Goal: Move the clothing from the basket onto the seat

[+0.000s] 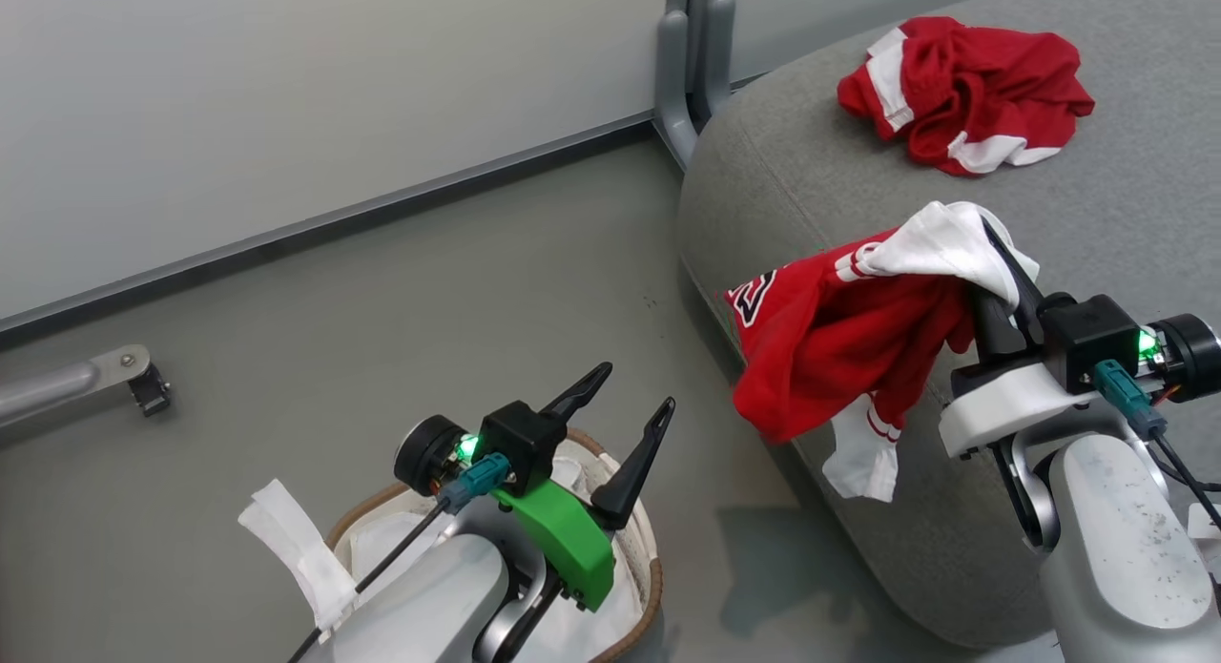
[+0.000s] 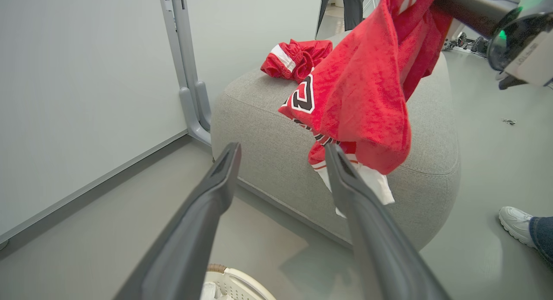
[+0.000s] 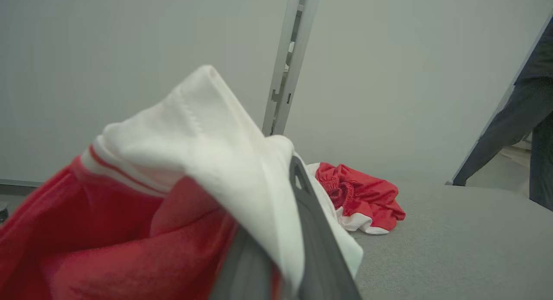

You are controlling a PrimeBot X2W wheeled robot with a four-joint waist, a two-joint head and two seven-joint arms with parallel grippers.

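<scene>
Jersey (image 1: 839, 348) cloth, a soft red knit with white trim and black-and-white lettering, hangs bunched from the right gripper (image 1: 992, 262). Its long axis runs downward over the seat's (image 1: 1126, 224) rounded near edge, with the white hem pointing at the floor (image 1: 382, 310). The two dark fingers are pinched tight on the white band at its top. The pale right forearm rises from the lower right, its fingers aimed up and leftward. The left gripper (image 1: 637, 388) hovers above the basket (image 1: 651, 568), jaws spread wide and empty, tips pointing toward the seat. Crumpled red shorts (image 1: 963, 91) lie near the far edge of the grey fabric seat, well apart from the jersey. The basket stands on the floor, white plastic with a brown woven rim and white fabric inside.
</scene>
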